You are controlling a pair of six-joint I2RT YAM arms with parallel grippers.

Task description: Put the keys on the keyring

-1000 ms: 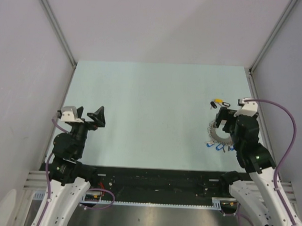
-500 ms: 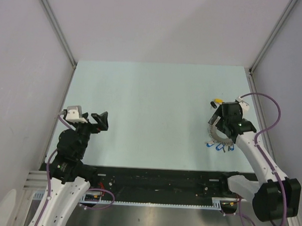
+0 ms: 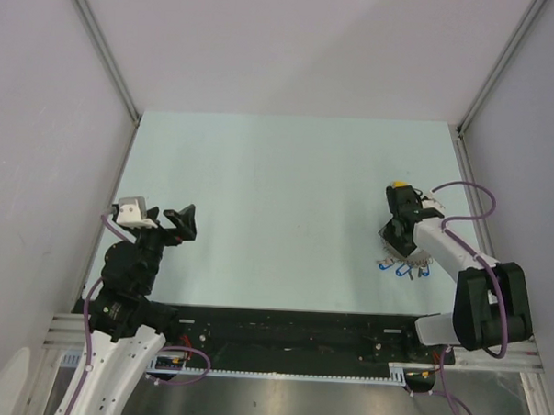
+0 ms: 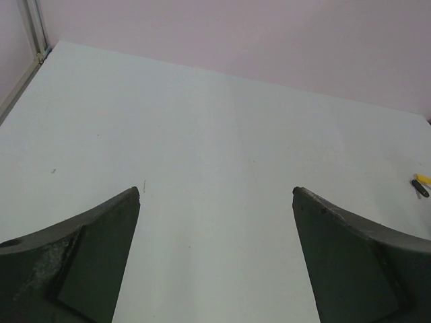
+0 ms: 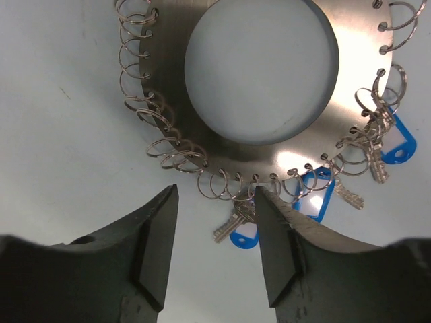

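Observation:
The keyring (image 5: 269,158) is a flat metal disc with a round hole and several small split rings along its rim. Some rings carry silver keys with blue tags (image 5: 316,198). In the top view the keyring (image 3: 405,256) lies at the right side of the table, partly under my right arm. My right gripper (image 5: 215,190) is open, low over the disc's near rim, and holds nothing; it also shows in the top view (image 3: 395,233). The yellow-tagged key (image 3: 400,186) lies just beyond the ring. The black-tagged key (image 4: 421,190) lies beside it. My left gripper (image 4: 217,192) is open and empty, far to the left (image 3: 177,223).
The pale table is bounded by metal rails (image 3: 467,170) and grey walls on both sides and at the back. The black base rail (image 3: 290,332) runs along the near edge.
My right arm has swung out and dropped low, bringing its open gripper down onto the keyring. My left gripper has drawn back slightly.

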